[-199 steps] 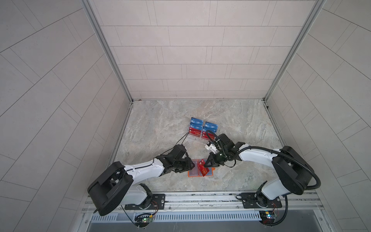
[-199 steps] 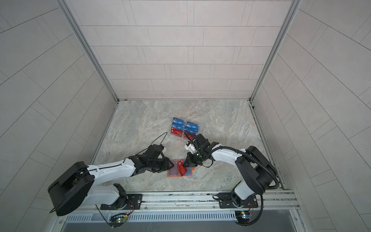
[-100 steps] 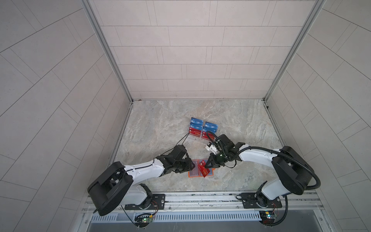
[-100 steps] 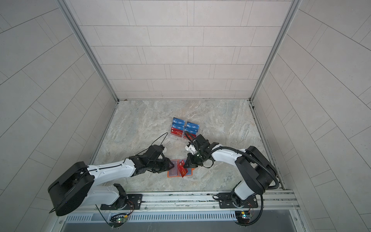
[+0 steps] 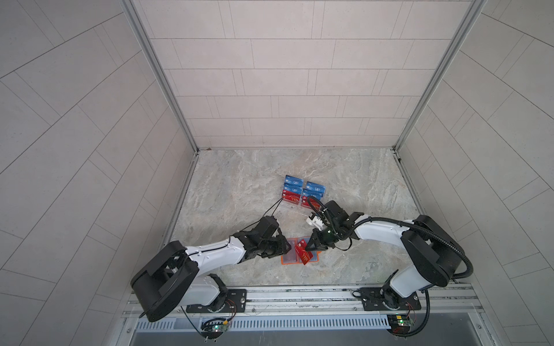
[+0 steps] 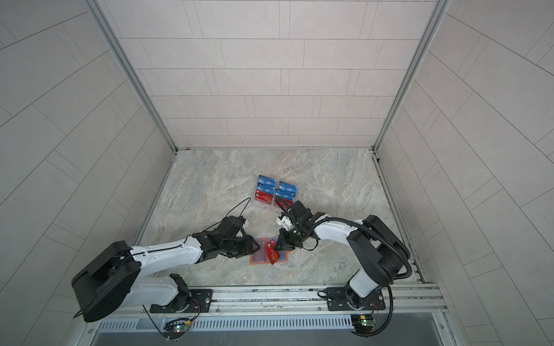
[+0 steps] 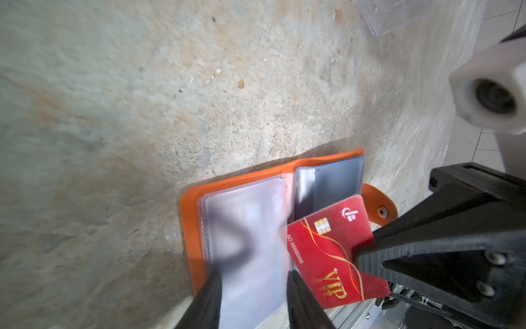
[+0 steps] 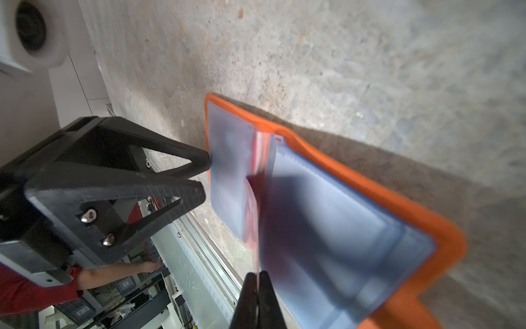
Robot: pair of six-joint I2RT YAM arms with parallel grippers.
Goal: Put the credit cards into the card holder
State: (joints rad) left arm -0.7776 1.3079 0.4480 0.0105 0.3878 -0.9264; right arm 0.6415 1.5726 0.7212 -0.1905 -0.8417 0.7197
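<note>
On marble tabletop, right pincer pinching red card has seemingly edged leftward over card holder; left pincer spread.

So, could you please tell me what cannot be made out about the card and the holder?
Whether the red card is inside a sleeve of the card holder: blurred where they meet in the left wrist view; edge-on and blurred in the right wrist view.
Whether the left gripper presses that sleeve: fingertips blurred.
</note>
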